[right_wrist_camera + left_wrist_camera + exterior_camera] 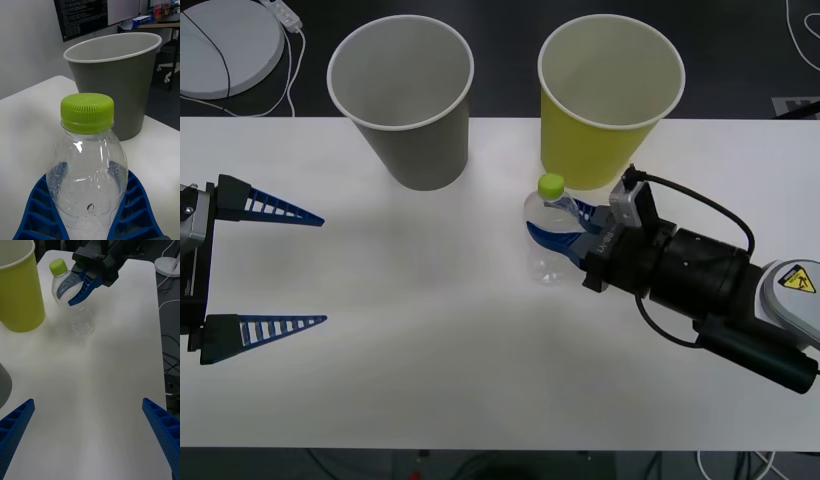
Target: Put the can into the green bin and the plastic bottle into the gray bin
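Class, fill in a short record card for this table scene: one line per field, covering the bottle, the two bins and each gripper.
bottle: the plastic bottle is held upright above the white table, lime-green cap on, in front of the green bin
green bin: the green bin is upright at the table's far edge, on the robot's right
gray bin: the gray bin is upright to the left of the green one
right gripper: the right gripper is closed around the bottle's body
left gripper: the left gripper is open over the table's left side, holding nothing

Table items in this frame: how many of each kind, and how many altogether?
Bins: 2, the gray bin and the green bin
Bottles: 1, the plastic bottle, held in the right end effector
Cans: 0
Total: 3
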You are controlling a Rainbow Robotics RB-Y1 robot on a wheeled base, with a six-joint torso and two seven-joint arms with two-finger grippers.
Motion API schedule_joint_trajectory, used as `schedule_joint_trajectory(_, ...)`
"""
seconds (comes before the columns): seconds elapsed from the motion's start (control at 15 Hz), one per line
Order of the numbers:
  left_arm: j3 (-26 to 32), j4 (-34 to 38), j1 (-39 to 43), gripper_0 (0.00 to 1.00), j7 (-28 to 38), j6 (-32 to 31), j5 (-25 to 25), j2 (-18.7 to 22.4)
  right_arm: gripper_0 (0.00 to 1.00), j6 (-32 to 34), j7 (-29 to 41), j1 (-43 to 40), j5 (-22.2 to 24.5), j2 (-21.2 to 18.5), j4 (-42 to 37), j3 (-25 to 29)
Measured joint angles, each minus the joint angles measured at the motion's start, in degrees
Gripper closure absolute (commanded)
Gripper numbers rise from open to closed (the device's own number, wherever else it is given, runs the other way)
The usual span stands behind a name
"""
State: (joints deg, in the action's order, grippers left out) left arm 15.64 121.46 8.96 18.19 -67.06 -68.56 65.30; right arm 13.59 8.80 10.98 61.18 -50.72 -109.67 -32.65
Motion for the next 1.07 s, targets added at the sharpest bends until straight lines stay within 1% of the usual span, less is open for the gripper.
schedule_joint_trajectory(0.53, 0.00, 0.00, 0.00, 0.00, 0.00, 0.00, 0.00, 0.00, 1.00, 0.13, 2.68, -3.28, -9.08, -5.83, -4.33, 3.83)
schedule_joint_trajectory(0.67, 0.00, 0.00, 0.00, 0.00, 0.00, 0.00, 0.00, 0.00, 1.00, 0.43, 4.19, -3.89, -9.57, -6.67, -4.41, 5.13)
schedule_joint_trajectory(0.8, 0.00, 0.00, 0.00, 0.00, 0.00, 0.00, 0.00, 0.00, 1.00, 0.78, 6.09, -4.07, -9.05, -6.98, -4.48, 6.02)
schedule_joint_trajectory(1.07, 0.00, 0.00, 0.00, 0.00, 0.00, 0.00, 0.00, 0.00, 1.00, 1.63, 6.97, -4.75, -8.23, -7.03, -4.49, 7.98)
